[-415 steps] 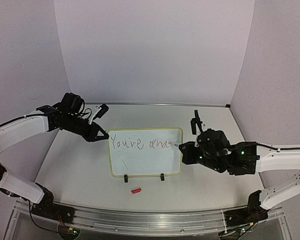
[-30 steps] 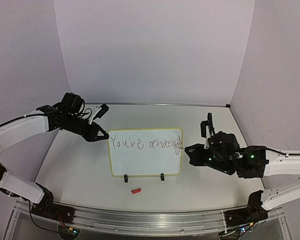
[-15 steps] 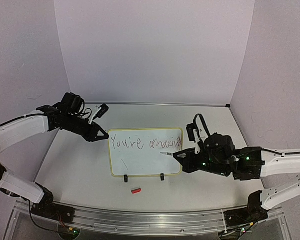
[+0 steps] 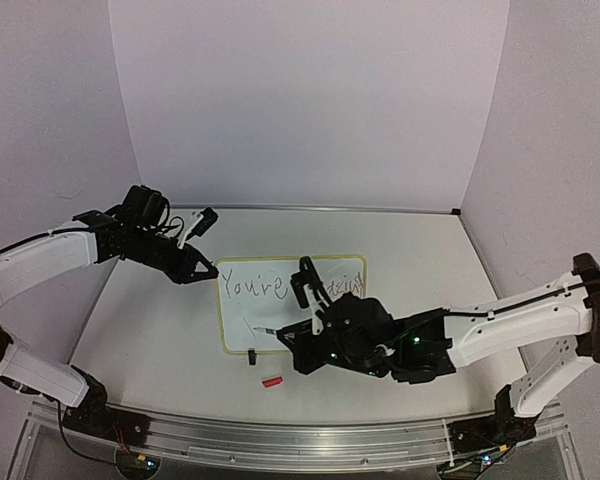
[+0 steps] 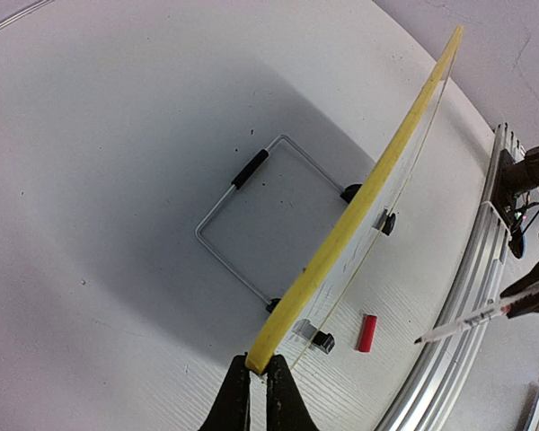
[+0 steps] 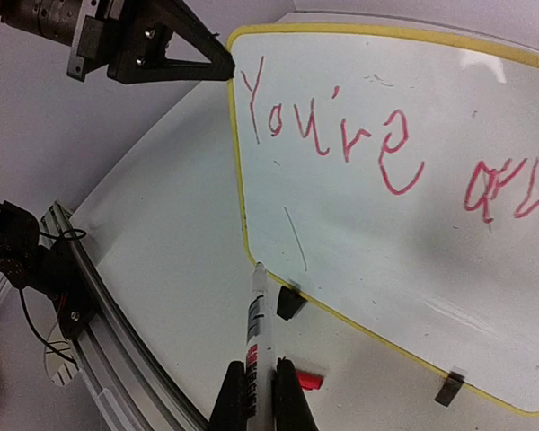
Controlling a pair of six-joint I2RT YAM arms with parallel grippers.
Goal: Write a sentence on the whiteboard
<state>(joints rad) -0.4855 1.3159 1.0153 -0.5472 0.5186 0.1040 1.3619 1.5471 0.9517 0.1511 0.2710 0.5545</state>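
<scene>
The whiteboard point(image 4: 242, 312) stands tilted on two black clip feet point(image 6: 289, 303), with a thin yellow frame point(image 5: 359, 206). The sentence point(image 6: 332, 135) is red handwriting along the top; "You're" and the end of another word show in the top view, and my right arm hides the part between. My left gripper point(image 4: 212, 268) is shut on the board's upper left corner point(image 5: 256, 364). My right gripper point(image 6: 260, 370) is shut on a white marker point(image 6: 254, 314). The marker's tip lies by the board's lower left corner, near a thin dark stroke point(image 6: 295, 238).
A small red cap point(image 4: 271, 381) lies on the table in front of the board, also seen as a red cap point(image 6: 310, 382) beside the marker. A wire stand point(image 5: 269, 211) props the board from behind. A metal rail point(image 4: 280, 440) runs along the near edge.
My right arm has swept left from the board's right edge, carrying the marker to the lower left corner. The first line grew longer earlier. The left arm has not moved.
</scene>
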